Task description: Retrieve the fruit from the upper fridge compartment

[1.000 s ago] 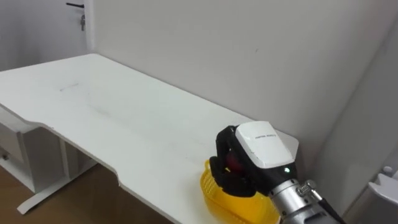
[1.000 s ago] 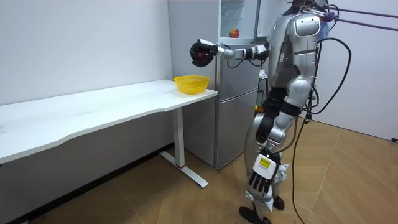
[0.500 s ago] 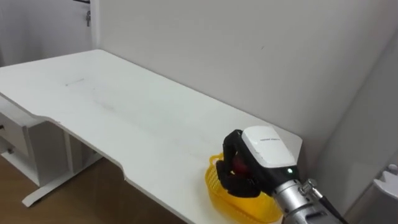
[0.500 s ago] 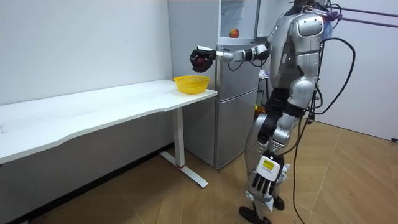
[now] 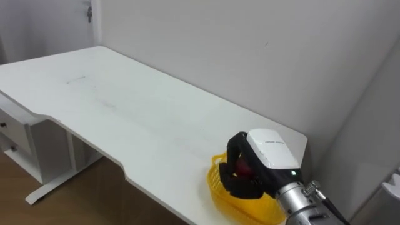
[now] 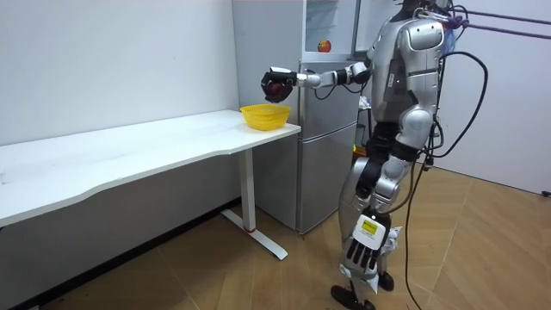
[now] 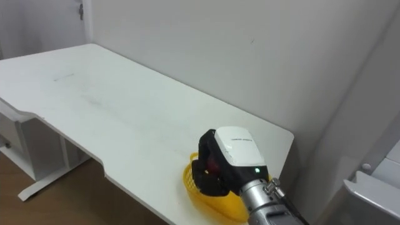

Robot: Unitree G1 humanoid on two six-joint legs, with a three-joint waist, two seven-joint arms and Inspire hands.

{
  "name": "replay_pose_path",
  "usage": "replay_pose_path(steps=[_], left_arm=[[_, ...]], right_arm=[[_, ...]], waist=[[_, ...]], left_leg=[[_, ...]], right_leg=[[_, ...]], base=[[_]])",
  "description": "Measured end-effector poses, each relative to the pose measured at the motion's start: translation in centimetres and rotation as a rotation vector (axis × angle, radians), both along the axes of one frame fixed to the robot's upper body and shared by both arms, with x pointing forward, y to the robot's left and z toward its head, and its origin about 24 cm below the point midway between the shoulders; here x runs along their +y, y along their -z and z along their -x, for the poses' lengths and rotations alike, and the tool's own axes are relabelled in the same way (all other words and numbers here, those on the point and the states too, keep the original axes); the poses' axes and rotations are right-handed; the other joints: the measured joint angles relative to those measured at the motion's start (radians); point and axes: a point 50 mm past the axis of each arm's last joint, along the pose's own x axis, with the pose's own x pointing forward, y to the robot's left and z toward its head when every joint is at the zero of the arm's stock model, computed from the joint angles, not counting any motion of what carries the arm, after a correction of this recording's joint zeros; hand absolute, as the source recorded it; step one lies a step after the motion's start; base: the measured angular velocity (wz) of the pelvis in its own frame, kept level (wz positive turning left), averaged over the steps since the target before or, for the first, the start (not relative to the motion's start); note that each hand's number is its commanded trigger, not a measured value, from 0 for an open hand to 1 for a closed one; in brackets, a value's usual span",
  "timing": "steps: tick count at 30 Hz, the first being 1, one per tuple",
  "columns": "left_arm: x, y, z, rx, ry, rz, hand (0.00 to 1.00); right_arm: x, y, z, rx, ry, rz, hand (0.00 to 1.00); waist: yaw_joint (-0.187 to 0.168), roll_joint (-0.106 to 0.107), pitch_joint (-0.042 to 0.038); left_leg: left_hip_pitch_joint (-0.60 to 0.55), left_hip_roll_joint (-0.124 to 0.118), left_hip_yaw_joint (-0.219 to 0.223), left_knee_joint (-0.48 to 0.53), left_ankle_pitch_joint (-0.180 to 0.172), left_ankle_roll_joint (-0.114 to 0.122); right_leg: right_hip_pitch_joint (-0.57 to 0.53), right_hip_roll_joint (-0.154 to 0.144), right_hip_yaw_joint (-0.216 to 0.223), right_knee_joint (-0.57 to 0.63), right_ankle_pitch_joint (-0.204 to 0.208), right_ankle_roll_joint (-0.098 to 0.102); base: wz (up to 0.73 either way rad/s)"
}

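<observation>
My right hand (image 5: 261, 156) is shut on a red fruit (image 5: 242, 167), which peeks out between the dark fingers. It hovers just above a yellow bowl (image 5: 218, 192) that stands at the right end of the white table (image 5: 125, 112). In the room view the same hand (image 6: 275, 83) is held out over the bowl (image 6: 264, 115) while I stand upright beside the fridge (image 6: 331, 138). Another round orange-red fruit (image 6: 325, 46) sits in the open upper fridge compartment. My left hand (image 6: 362, 250) hangs open by my leg.
The long white table runs away to my left along a plain wall. The fridge top (image 5: 392, 187) shows at the far right edge. Wooden floor (image 6: 215, 275) lies under and in front of the table.
My right hand with the red fruit has come down a little closer to the yellow bowl. The head camera has shifted slightly.
</observation>
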Motion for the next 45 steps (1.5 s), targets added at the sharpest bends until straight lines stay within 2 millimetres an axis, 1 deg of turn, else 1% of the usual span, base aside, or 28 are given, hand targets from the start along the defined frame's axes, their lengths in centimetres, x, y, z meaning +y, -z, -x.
replay_pose_path(steps=[9, 14, 17, 29, 33, 37, 39, 42, 44, 45], left_arm=[[0.1, 0.0, 0.3, 0.013, -0.006, -0.007, 0.00], [-0.1, 0.0, 0.5, 0.018, -0.009, -0.006, 0.00], [-0.1, 0.0, 0.3, 0.011, -0.008, -0.009, 0.00], [-0.1, -0.1, 0.5, 0.008, -0.001, -0.010, 0.00], [-0.2, -0.1, 0.7, 0.015, -0.004, -0.011, 0.00], [-0.2, 0.0, 0.8, 0.020, -0.004, -0.013, 0.00], [-0.2, -0.1, 0.6, 0.014, 0.000, -0.013, 0.00], [-0.7, 0.1, 0.7, 0.014, 0.001, -0.003, 0.00], [-1.3, 0.3, 0.6, 0.014, -0.001, 0.011, 0.00], [-1.4, 0.3, 0.6, 0.015, -0.001, 0.013, 0.00]], right_arm=[[-0.1, 0.0, 0.0, 0.004, 0.006, -0.009, 0.00], [-0.1, 0.0, 0.0, 0.005, 0.008, -0.009, 0.00], [-0.1, 0.0, 0.0, 0.006, 0.010, -0.008, 0.00], [-0.1, -0.2, 0.0, -0.003, 0.014, -0.008, 0.00], [-0.5, -0.5, -0.2, -0.012, 0.031, -0.018, 0.00], [-0.7, -0.6, -0.2, -0.021, 0.043, -0.040, 0.00], [-0.8, -0.7, -0.2, -0.017, 0.045, -0.066, 0.00], [-1.1, -0.9, -0.4, -0.009, 0.058, -0.138, 0.00], [-1.6, -1.9, -0.5, -0.048, 0.083, -0.183, 0.00], [-1.7, -2.3, -0.4, -0.068, 0.084, -0.191, 0.00]], waist=[[-0.007, 0.004, -0.0020], [-0.010, 0.018, -0.0083], [-0.009, 0.022, -0.0089], [-0.015, 0.022, -0.0098], [-0.018, 0.021, -0.0109], [-0.024, 0.022, -0.0112], [-0.035, 0.024, -0.0119], [-0.042, 0.041, -0.0127], [-0.056, 0.065, -0.0130], [-0.065, 0.068, -0.0141]], left_leg=[[-0.001, 0.000, 0.002, 0.006, 0.000, 0.000], [-0.003, -0.001, 0.002, 0.014, 0.000, 0.000], [-0.004, 0.000, 0.001, 0.014, 0.000, 0.000], [-0.006, -0.001, 0.000, 0.022, 0.000, 0.000], [-0.010, -0.002, -0.005, 0.022, 0.000, 0.000], [-0.007, -0.003, -0.008, 0.022, 0.000, 0.001], [-0.007, -0.003, -0.008, 0.022, 0.000, 0.001], [0.001, -0.002, 0.004, 0.022, 0.001, 0.002], [0.003, -0.001, 0.012, 0.017, 0.005, 0.007], [0.005, 0.000, 0.015, 0.015, 0.007, 0.009]], right_leg=[[0.001, 0.000, 0.001, 0.001, 0.000, 0.000], [0.001, 0.000, 0.000, 0.002, 0.001, -0.001], [0.000, 0.000, 0.000, 0.004, 0.001, -0.001], [-0.003, -0.003, 0.000, 0.017, 0.001, -0.001], [-0.003, -0.003, 0.000, 0.017, 0.001, -0.001], [0.002, -0.002, 0.000, 0.016, 0.001, -0.001], [0.003, -0.002, 0.001, 0.015, 0.001, -0.001], [0.005, -0.004, 0.012, 0.016, 0.001, -0.001], [0.004, -0.008, 0.016, 0.017, 0.001, -0.001], [0.004, -0.009, 0.018, 0.017, 0.001, -0.001]], base=[[0.00], [0.00], [0.00], [0.00], [0.00], [0.01], [0.02], [-0.08], [-0.02], [-0.12]])
